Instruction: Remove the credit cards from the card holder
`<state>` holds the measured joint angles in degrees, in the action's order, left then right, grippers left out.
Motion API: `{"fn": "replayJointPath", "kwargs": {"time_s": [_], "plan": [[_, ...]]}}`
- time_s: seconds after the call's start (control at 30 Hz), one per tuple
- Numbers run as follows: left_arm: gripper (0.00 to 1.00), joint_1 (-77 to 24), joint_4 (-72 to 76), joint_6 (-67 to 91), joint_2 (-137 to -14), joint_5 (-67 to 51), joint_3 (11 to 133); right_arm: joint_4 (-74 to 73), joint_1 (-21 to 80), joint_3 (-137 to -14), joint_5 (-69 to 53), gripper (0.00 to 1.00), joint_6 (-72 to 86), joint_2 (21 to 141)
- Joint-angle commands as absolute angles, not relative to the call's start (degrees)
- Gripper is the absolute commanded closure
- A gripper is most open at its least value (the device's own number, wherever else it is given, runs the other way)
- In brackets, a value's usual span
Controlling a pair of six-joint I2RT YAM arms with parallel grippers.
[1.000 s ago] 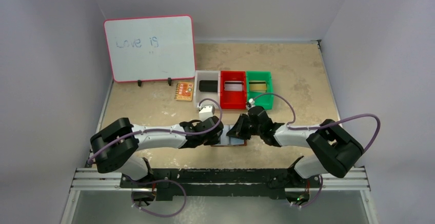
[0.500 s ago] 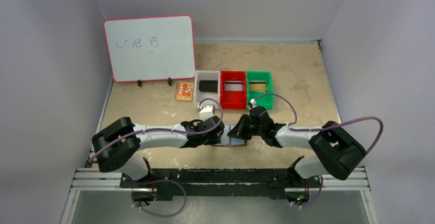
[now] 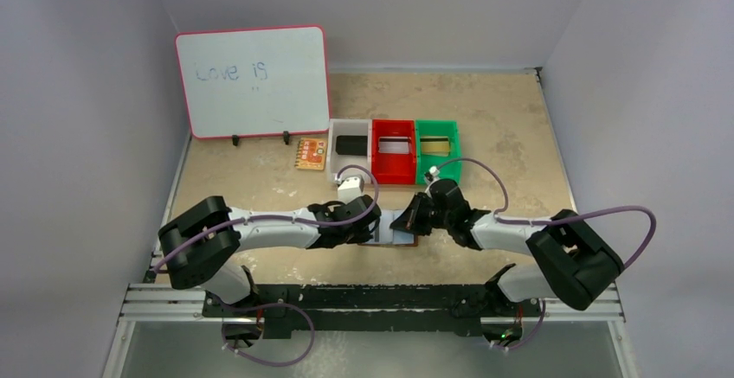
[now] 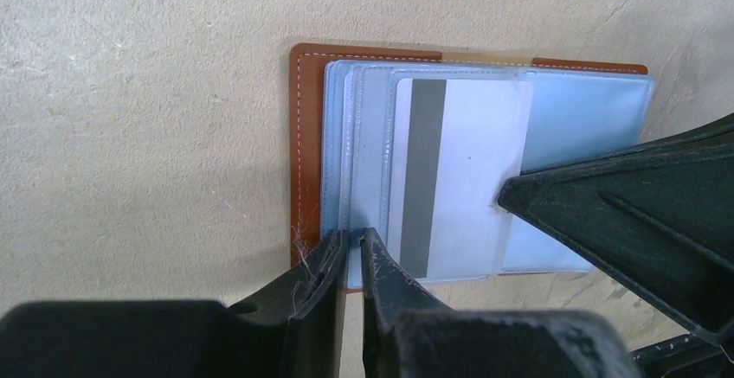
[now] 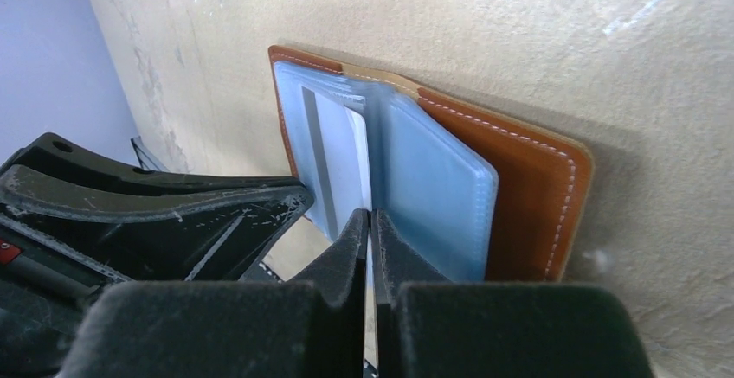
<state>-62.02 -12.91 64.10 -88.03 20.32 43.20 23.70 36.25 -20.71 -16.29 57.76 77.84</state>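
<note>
The brown leather card holder (image 4: 306,144) lies open on the table, its pale blue pocket panels (image 4: 589,118) facing up. A white credit card (image 4: 472,179) with a grey stripe sticks partway out of a pocket. My left gripper (image 4: 353,238) is shut on the near edge of the holder's left blue panel. My right gripper (image 5: 370,218) is shut on the edge of the white credit card (image 5: 342,157), beside the right blue panel (image 5: 437,188). In the top view both grippers meet over the card holder (image 3: 400,238): the left gripper (image 3: 374,227) and the right gripper (image 3: 407,220).
Behind the holder stand a white bin (image 3: 335,155) with a black card, a red bin (image 3: 392,170) with a white card and a green bin (image 3: 457,155) with a gold card. An orange spiral-bound notebook (image 3: 311,153) lies beside them. A whiteboard (image 3: 253,80) stands at the back left.
My right gripper has closed on the card's edge and its arm has shifted slightly right. The left gripper's jaws have narrowed on the blue panel.
</note>
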Motion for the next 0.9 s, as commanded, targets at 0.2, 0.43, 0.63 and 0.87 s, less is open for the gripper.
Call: {"fn": "replayJointPath", "kwargs": {"time_s": [0.2, 0.43, 0.63, 0.87], "plan": [[0.78, -62.01, -13.68, 63.64, -84.27, 21.6, 44.46, 27.46, 35.29, -19.6, -19.83, 0.99, 57.33, 80.98], [0.7, -62.03, -10.13, 60.01, -81.9, 19.91, 48.53, 28.92, 35.26, -19.12, -19.38, 0.99, 58.41, 82.57], [0.72, -62.04, -8.49, 59.5, -89.04, 17.23, 50.79, 28.74, 35.25, -18.99, -19.0, 0.99, 58.78, 82.62], [0.81, -61.95, -13.53, 62.17, -93.44, 19.63, 49.48, 27.56, 35.33, -18.9, -18.19, 0.99, 59.1, 81.82]]}}
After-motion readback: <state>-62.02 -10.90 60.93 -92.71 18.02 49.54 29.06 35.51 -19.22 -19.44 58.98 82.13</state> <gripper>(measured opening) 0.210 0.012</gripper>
